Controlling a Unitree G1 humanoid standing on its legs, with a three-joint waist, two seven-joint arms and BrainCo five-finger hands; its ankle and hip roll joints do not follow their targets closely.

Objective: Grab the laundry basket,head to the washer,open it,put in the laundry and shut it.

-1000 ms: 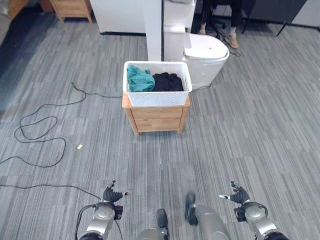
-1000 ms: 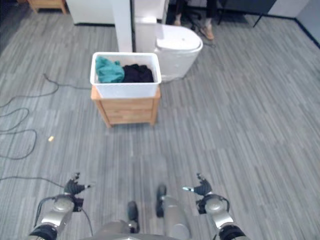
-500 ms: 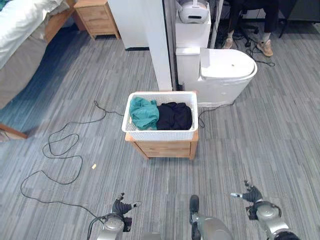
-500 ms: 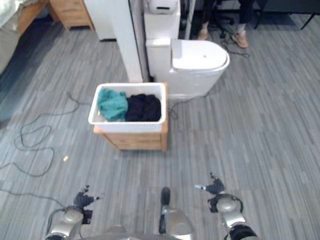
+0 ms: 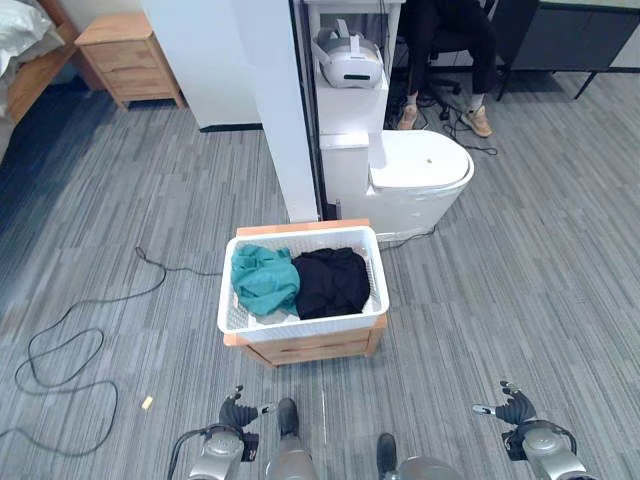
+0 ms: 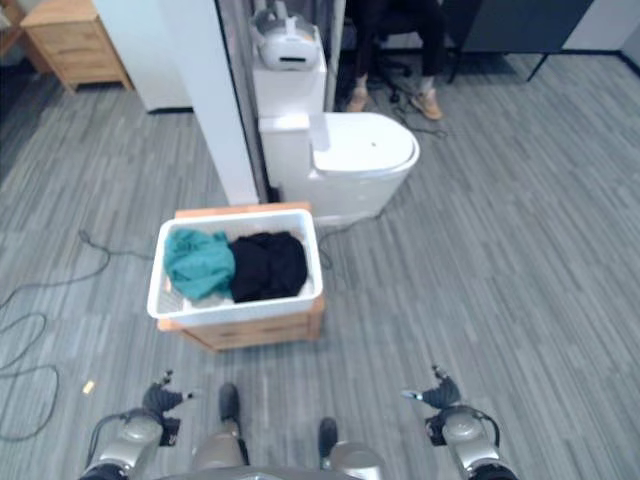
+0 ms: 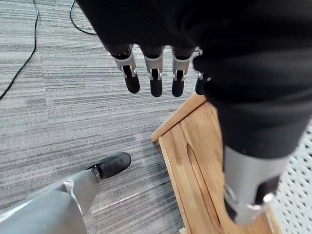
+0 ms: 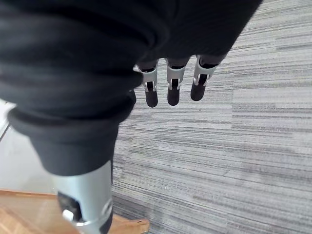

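A white perforated laundry basket [image 5: 303, 310] sits in the middle of the left eye view, resting on top of a low wooden cabinet [image 5: 310, 348] whose front shows just below the basket's near rim. Inside the basket a teal garment [image 5: 263, 279] lies on the left and a black garment [image 5: 332, 282] on the right, the two touching in the middle.

The left hand [image 5: 238, 413] shows at the lower left of centre, low in the frame, near the cabinet's left corner but apart from it. Its wrist view has the fingers [image 7: 153, 78] hanging straight and relaxed, grasping nothing, with the cabinet's wooden edge and a strip of the basket's perforated wall just past them. The right hand [image 5: 518, 410] shows at the lower right, well apart from the basket; in its wrist view the fingers [image 8: 173, 83] are likewise straight and empty (a corner of the wooden cabinet shows at the bottom edge).

Behind the basket, toward the top centre, stand a white pillar [image 5: 281, 110] and a white toilet [image 5: 410, 180], with a white headset [image 5: 347, 62] on its tank. A wooden nightstand [image 5: 122, 55] occupies the upper left, a black cable [image 5: 75, 340] trails across the grey striped floor [image 5: 540, 270] at the left, and a seated person's legs [image 5: 445, 50] show at the top.
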